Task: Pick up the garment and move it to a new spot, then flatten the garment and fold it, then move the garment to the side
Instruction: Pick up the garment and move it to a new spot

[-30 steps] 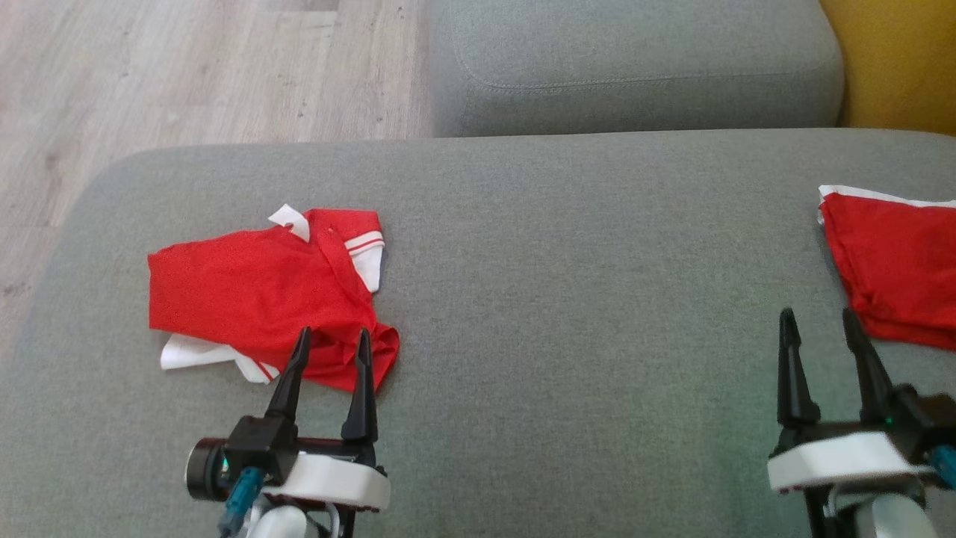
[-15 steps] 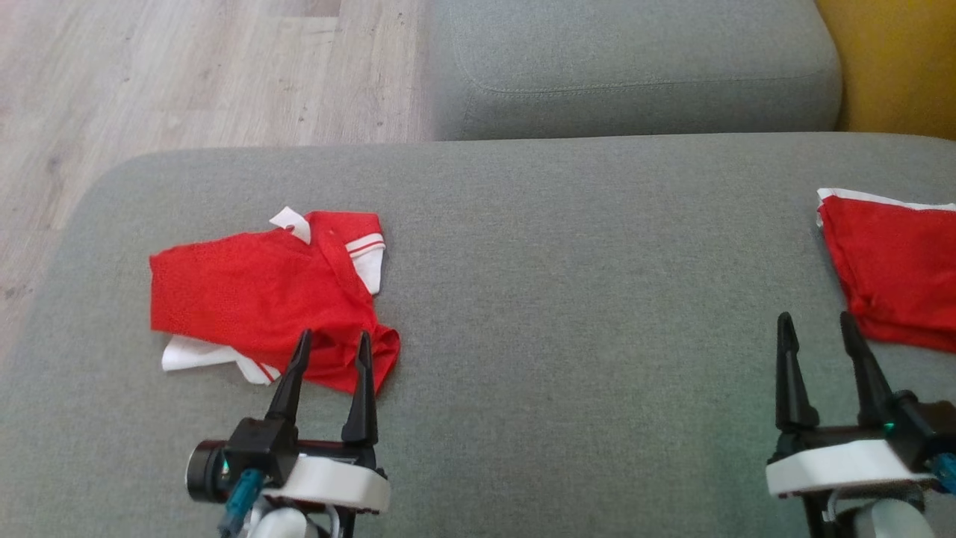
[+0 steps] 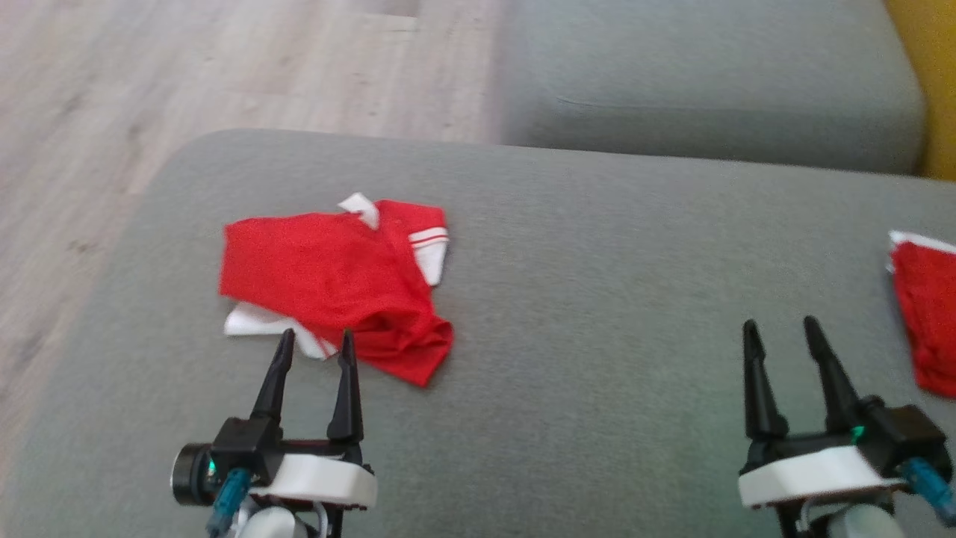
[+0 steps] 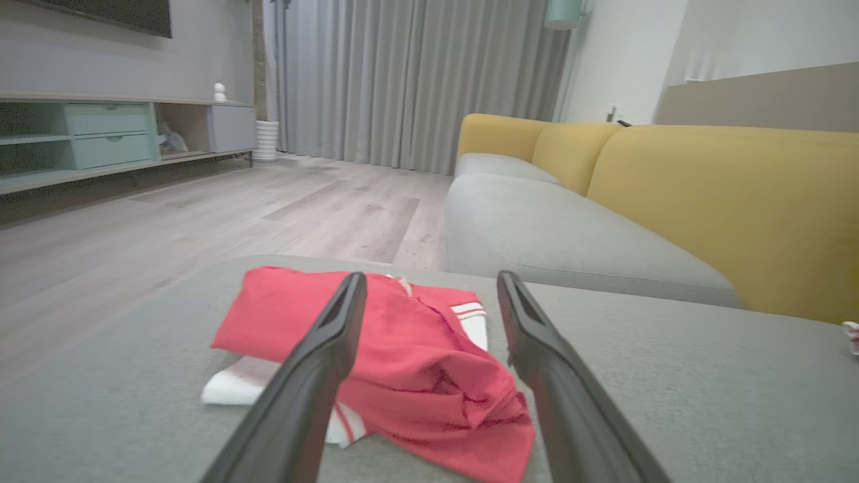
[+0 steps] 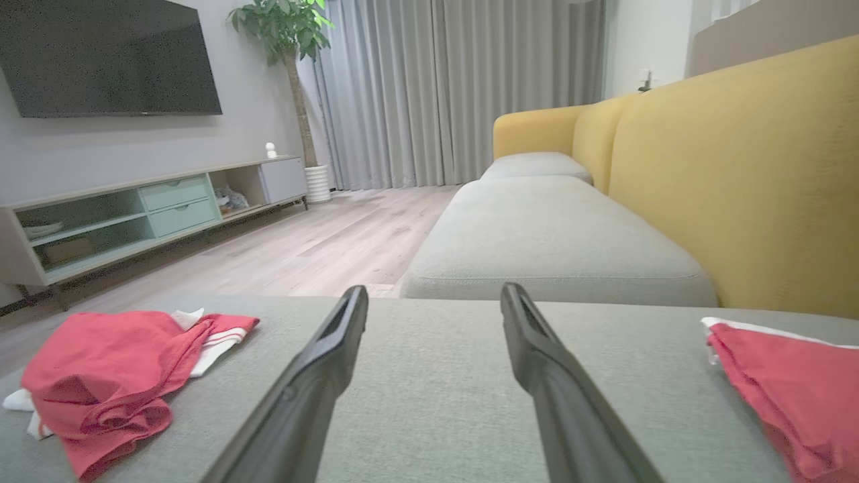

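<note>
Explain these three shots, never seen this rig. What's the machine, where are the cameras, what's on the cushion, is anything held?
It is a wheeled robot with two arms, and each arm ends in a gripper with two long dark fingers. The top-down picture comes from the head camera: the left gripper is at lower left and the right gripper at lower right. The other two pictures come from a camera on each wrist, looking out along that gripper's own fingers. The work surface is a grey sofa cushion. On it lie a crumpled red-and-white garment, right in front of the left gripper, and a second red garment at the right edge. Both grippers are open and hold nothing.
</note>
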Tool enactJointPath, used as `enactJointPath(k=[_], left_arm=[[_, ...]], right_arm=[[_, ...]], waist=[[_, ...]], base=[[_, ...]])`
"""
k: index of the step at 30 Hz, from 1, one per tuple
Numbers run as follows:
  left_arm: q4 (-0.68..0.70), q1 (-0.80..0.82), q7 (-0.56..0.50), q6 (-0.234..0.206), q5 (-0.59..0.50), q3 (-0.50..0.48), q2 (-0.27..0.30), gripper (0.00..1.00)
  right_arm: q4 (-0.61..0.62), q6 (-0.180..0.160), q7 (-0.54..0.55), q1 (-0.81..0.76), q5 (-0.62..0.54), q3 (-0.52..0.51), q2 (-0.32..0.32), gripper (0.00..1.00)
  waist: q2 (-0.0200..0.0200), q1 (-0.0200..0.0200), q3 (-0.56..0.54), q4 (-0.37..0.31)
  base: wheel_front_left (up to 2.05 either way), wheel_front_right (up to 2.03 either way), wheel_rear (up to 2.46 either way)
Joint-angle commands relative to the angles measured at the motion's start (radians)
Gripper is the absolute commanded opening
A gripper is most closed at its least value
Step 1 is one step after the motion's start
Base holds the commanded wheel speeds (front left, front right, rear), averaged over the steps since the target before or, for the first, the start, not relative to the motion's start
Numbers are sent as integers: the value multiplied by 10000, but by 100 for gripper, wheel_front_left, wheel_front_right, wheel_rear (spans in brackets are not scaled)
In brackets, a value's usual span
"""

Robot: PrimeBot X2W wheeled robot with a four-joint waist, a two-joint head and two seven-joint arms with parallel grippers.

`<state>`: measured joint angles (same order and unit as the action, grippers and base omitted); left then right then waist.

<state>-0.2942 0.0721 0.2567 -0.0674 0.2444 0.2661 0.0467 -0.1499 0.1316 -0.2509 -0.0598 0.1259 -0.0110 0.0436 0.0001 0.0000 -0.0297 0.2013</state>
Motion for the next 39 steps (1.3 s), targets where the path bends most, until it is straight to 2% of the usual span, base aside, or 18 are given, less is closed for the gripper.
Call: enactJointPath(k=[1, 7, 19, 25, 33, 36, 39], left_arm=[[257, 212, 51, -10, -132, -430, 35, 100], [285, 59, 51, 38, -280, -703, 35, 100], [313, -117, 51, 130, -365, -877, 35, 100], [299, -33, 51, 183, -473, -960, 36, 100], [-418, 1351, 19, 749, -796, -803, 213, 100], [-995, 2373, -467, 1104, -912, -503, 306, 100], [-1671, 3469, -1390, 1437, -958, -162, 354, 100]], right_arm=[[262, -9, -108, 71, 128, 392, 67, 100], [220, -9, -108, 175, 285, 865, 66, 100], [217, -9, -108, 72, 404, 1339, 66, 100], [238, -9, -108, 106, 475, 1357, 66, 100], [387, -9, -108, 357, 381, 1330, 66, 100], [443, -9, -108, 559, 308, 1283, 66, 100], [503, -9, -108, 764, 254, 1232, 66, 100]], waist=[[-1, 0, -140, 588], [-1, 0, -186, 1294], [-1, 0, -193, 2097], [-1, 0, -68, 1968], [-1, 0, 632, 1442], [-1, 0, 1038, 1157], [-1, 0, 1461, 885]], base=[[0, 0, 0], [0, 0, 0], [0, 0, 0], [0, 0, 0], [0, 0, 0], [0, 0, 0], [0, 0, 0]])
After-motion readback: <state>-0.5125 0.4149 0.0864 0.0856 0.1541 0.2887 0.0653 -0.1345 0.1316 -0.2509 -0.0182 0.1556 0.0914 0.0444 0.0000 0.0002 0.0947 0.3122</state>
